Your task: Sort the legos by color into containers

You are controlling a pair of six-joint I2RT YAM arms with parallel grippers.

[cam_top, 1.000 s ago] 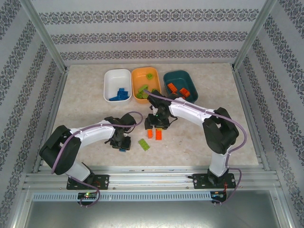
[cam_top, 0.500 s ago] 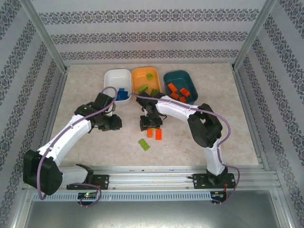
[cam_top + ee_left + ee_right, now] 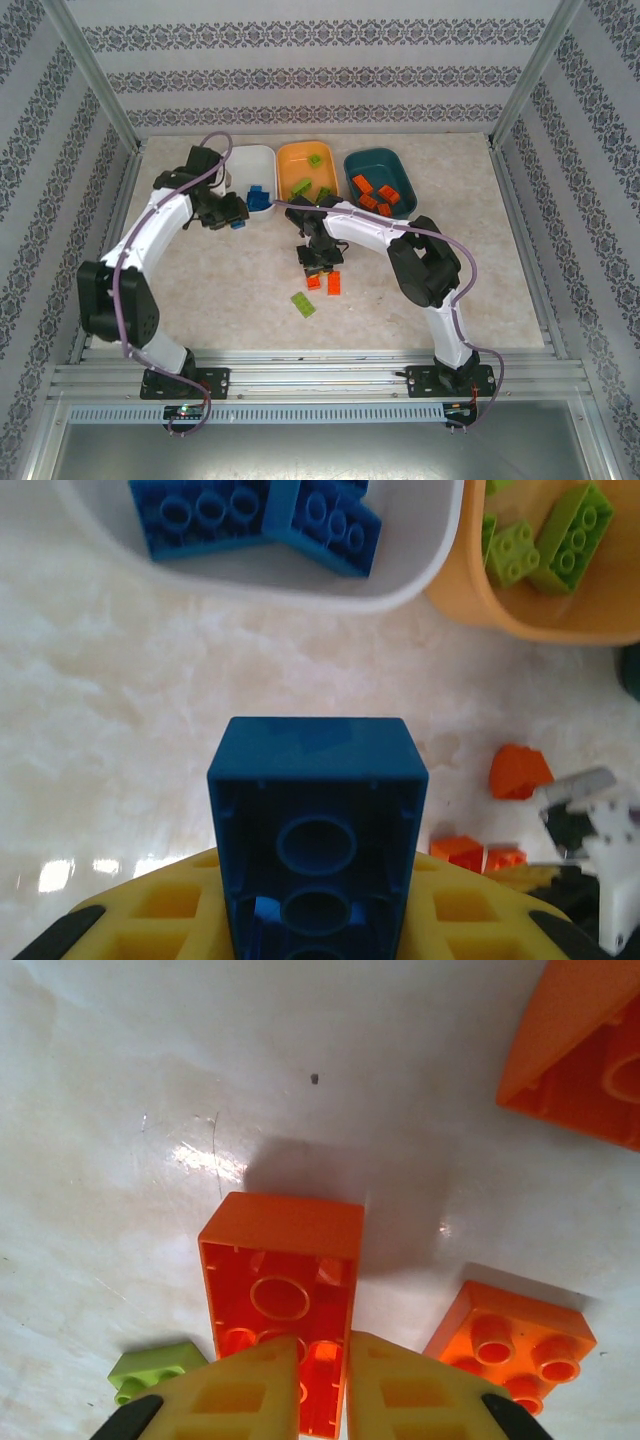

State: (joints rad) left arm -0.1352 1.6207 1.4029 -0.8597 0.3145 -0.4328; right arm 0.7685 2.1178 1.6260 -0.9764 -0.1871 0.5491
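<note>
1 blue brick [image 3: 318, 850] grabbed, 1 orange brick [image 3: 283, 1280] about to be
Your left gripper [image 3: 233, 220] is clamped on the blue brick just beside the white tub [image 3: 250, 165], where more blues [image 3: 260, 520] lie; your right gripper [image 3: 322, 1390] is closing on the orange brick down at the tabletop [image 3: 200, 290], with 2 more orange bricks [image 3: 515, 1345] and a lime brick [image 3: 302, 304] near.

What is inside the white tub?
Blue bricks lie inside the white tub, with no other color showing. Seen from above, the left arm covers the tub's near-left corner, so whatever lies under it is hidden.
</note>
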